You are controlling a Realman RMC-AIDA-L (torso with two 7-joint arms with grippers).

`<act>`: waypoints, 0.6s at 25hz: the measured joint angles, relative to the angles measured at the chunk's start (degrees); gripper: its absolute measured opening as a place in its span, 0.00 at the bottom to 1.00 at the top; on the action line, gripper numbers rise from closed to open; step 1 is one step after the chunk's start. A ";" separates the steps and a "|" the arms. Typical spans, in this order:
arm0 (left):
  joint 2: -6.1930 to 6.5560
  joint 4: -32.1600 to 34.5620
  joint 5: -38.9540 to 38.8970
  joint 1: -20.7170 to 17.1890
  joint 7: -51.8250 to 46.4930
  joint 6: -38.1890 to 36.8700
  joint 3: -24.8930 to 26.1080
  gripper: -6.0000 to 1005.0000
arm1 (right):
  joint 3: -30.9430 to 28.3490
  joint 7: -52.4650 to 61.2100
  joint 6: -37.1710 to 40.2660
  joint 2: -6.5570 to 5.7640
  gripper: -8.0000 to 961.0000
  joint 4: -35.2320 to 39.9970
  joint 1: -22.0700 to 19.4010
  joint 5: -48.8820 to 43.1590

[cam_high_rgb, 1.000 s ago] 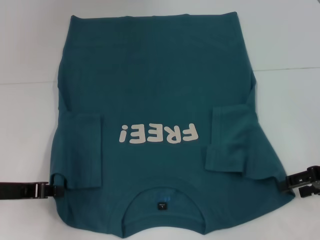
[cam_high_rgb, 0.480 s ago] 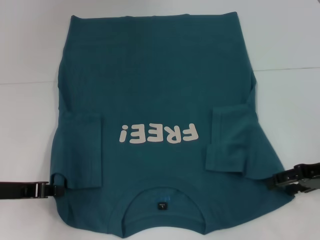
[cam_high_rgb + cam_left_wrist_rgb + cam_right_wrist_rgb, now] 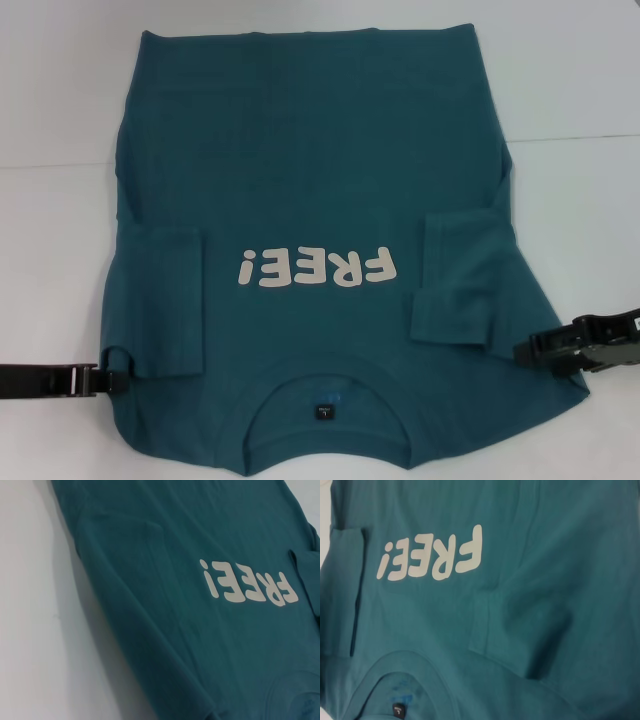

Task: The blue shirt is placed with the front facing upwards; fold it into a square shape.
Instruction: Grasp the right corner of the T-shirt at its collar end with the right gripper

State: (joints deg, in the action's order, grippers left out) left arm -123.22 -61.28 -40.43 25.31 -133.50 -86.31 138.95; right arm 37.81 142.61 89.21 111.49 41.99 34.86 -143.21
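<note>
Nearest the robot, the collar [image 3: 325, 400] of the blue shirt [image 3: 310, 180] lies at the front edge of the white table [image 3: 60, 100], a small dark label [image 3: 323, 410] inside it. The shirt is spread flat with its front up, filling the middle of the table. The left gripper [image 3: 112, 377] sits low at the shirt's left shoulder edge, its tips touching a small raised fold of cloth; it looks closed on that fold, though the head view is too coarse to be sure. The right gripper [image 3: 530, 352] rests over the right shoulder edge, and its fingers are apart. Just beyond, both sleeves are folded inward onto the body: the left sleeve [image 3: 165, 300] and the right sleeve [image 3: 460, 280]. Between them runs the off-white "FREE!" print [image 3: 318, 268]. Farther off, the hem [image 3: 310, 35] lies straight near the table's far side.
</note>
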 joint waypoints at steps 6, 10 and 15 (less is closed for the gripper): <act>-0.02 0.02 0.00 0.00 0.14 0.04 0.00 0.04 | 0.35 -0.44 1.62 -1.98 0.89 0.44 -1.43 -0.23; -0.07 0.02 0.00 0.00 0.17 -0.02 0.00 0.04 | 0.32 -0.52 2.22 -2.64 0.89 0.95 -2.35 -0.25; -0.09 0.00 0.00 0.08 0.18 -0.09 0.00 0.04 | 0.51 -0.54 2.01 -2.13 0.89 1.04 -2.66 -0.50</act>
State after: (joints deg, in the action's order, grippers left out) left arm -123.31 -61.28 -40.43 25.39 -133.33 -86.40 138.95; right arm 38.32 142.06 91.21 109.36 43.03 32.19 -143.71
